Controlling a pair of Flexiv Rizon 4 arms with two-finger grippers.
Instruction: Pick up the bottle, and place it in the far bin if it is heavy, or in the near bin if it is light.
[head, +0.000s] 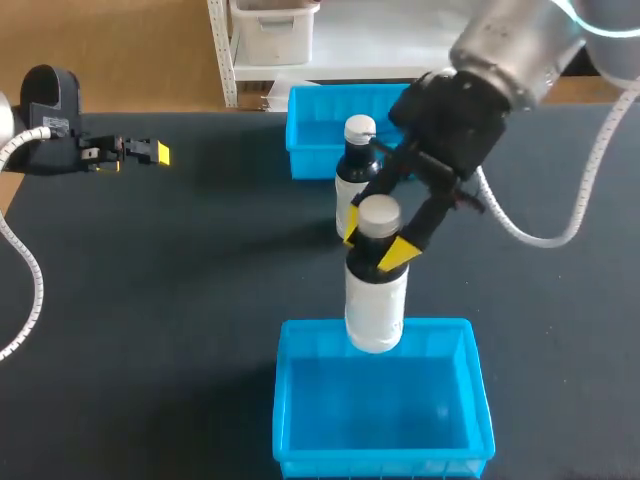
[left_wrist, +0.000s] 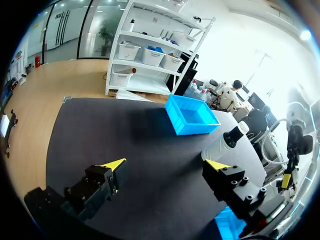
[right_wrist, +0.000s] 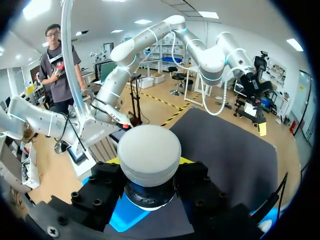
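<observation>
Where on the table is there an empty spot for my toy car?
The table is bare between the left gripper and the near bin, and right of that bin. The middle is crowded: the right gripper holds a bottle over the near bin's far edge, with a second bottle and the far bin just behind.

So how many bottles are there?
2. One bottle is held in the right gripper, over the near bin's far edge. The second bottle stands on the table behind it, by the far bin.
</observation>
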